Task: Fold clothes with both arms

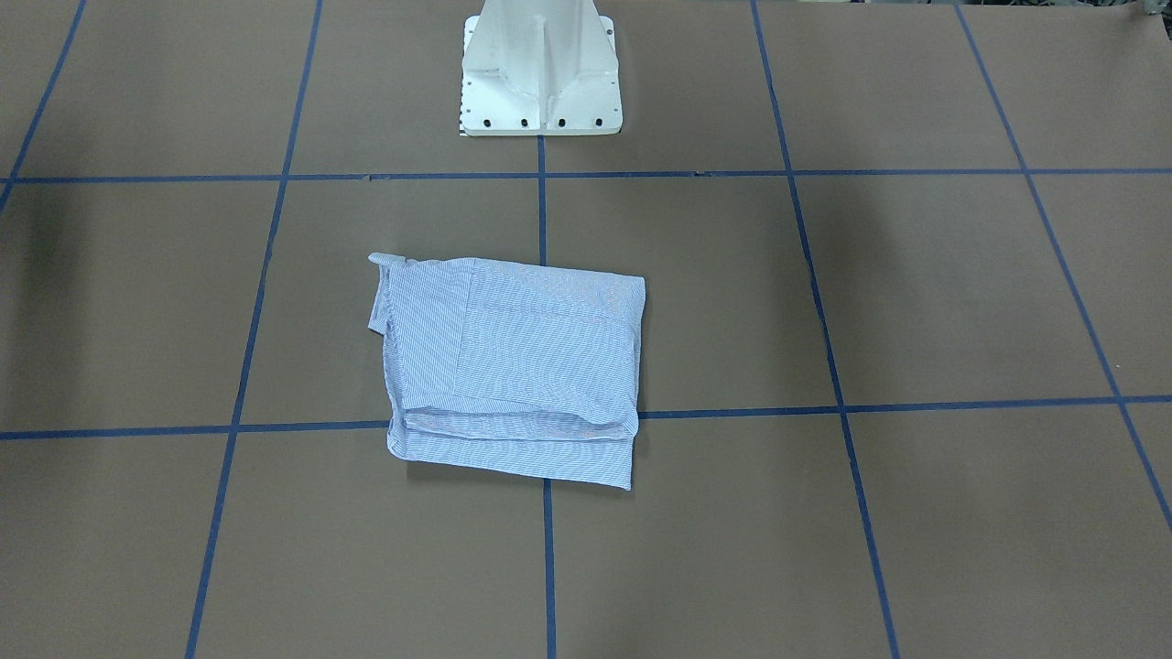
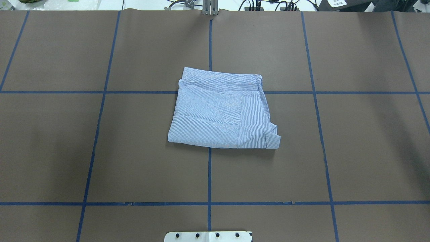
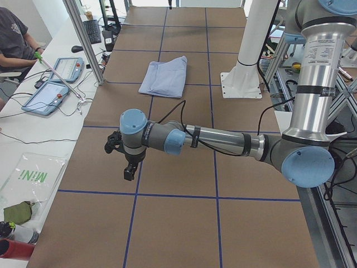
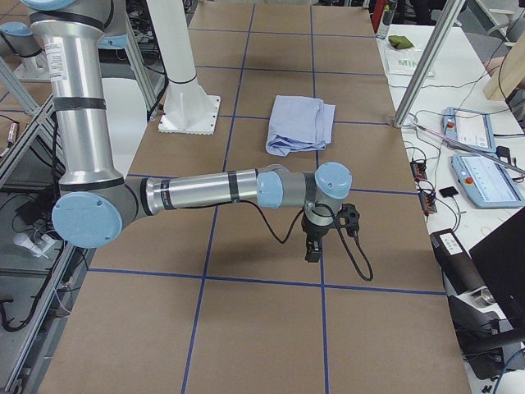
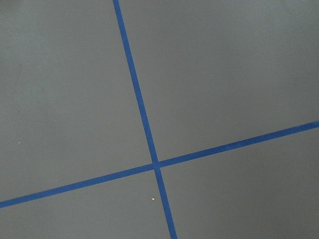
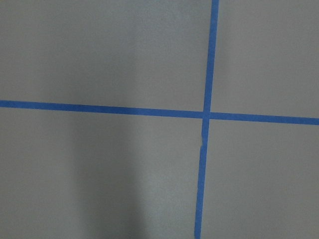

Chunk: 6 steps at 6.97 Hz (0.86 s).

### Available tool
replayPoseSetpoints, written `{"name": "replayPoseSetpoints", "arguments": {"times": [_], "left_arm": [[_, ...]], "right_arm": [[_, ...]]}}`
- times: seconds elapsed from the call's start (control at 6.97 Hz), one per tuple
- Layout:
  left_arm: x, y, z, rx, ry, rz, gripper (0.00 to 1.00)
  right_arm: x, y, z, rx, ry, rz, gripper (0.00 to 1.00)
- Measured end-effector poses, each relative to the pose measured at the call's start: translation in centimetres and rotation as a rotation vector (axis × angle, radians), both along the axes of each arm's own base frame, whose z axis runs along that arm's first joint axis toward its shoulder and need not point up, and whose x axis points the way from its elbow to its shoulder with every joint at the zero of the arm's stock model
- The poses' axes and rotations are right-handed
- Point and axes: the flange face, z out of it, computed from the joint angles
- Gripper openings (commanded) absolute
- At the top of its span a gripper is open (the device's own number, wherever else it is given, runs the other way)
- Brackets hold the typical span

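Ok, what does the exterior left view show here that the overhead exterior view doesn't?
Only exterior left: the left arm stretched low over the table, its pincer hanging clear of it, far from the shirt, plus a seated person and two control pendants on a side desk. Only overhead: a cuff-like flap at the shirt's near-right corner, and cables beyond the far edge. Both: the folded striped shirt, blue tape grid and white pedestal base.
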Motion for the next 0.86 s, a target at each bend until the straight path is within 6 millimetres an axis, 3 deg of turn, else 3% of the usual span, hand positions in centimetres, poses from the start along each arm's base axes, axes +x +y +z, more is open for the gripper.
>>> {"name": "replayPoseSetpoints", "arguments": {"times": [0.86], "left_arm": [[0.1, 0.9, 0.5, -0.009, 0.009, 0.005, 1.00]], "right_arm": [[0.0, 1.2, -0.2, -0.011, -0.075, 0.011, 1.00]]}}
